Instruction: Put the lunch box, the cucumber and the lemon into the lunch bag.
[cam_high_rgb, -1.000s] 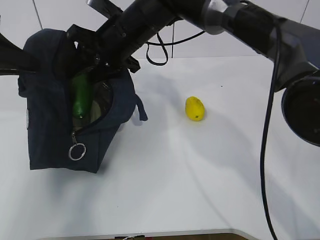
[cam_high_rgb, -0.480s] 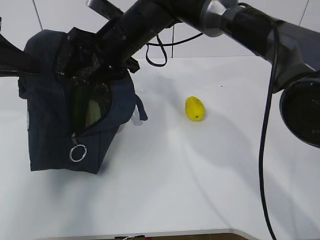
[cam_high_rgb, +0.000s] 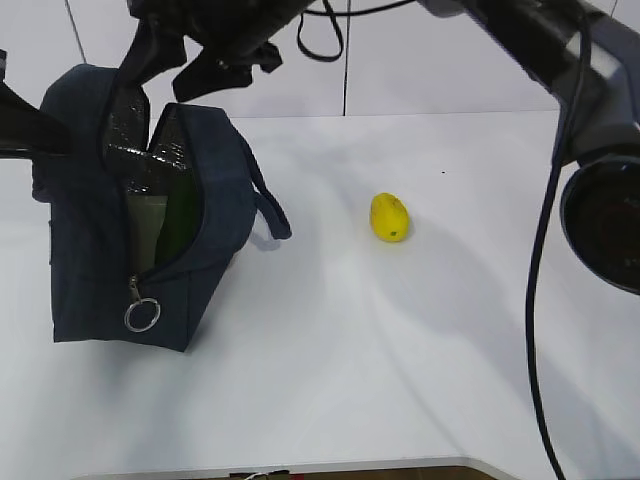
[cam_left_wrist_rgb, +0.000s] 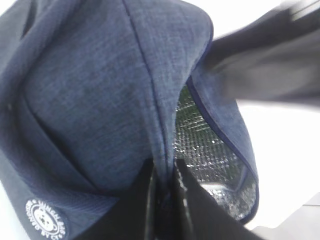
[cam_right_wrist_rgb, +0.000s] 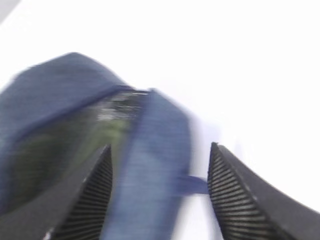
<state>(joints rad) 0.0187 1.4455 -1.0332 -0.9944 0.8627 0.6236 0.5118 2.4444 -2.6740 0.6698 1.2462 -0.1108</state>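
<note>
The navy lunch bag (cam_high_rgb: 95, 250) stands open at the left, its foil lining showing. Inside the opening I see the dark green cucumber (cam_high_rgb: 183, 225) standing beside the pale green lunch box (cam_high_rgb: 147, 232). The yellow lemon (cam_high_rgb: 390, 217) lies alone on the white table to the bag's right. My right gripper (cam_high_rgb: 170, 72) hangs open and empty just above the bag's mouth; in the right wrist view the right gripper (cam_right_wrist_rgb: 160, 155) has the blurred bag (cam_right_wrist_rgb: 155, 150) below it. My left gripper (cam_left_wrist_rgb: 164, 172) is shut on a fold of the lunch bag (cam_left_wrist_rgb: 100, 90) at its rim.
The bag's loop handle (cam_high_rgb: 270, 205) hangs toward the lemon, and its ring zipper pull (cam_high_rgb: 141, 315) dangles at the front. A black cable (cam_high_rgb: 545, 250) runs down the right side. The white table (cam_high_rgb: 400, 350) spreads to the front and right.
My right gripper let go of the cucumber, which sank into the bag, then rose out of the opening with its jaws wider. The bag settled slightly.
</note>
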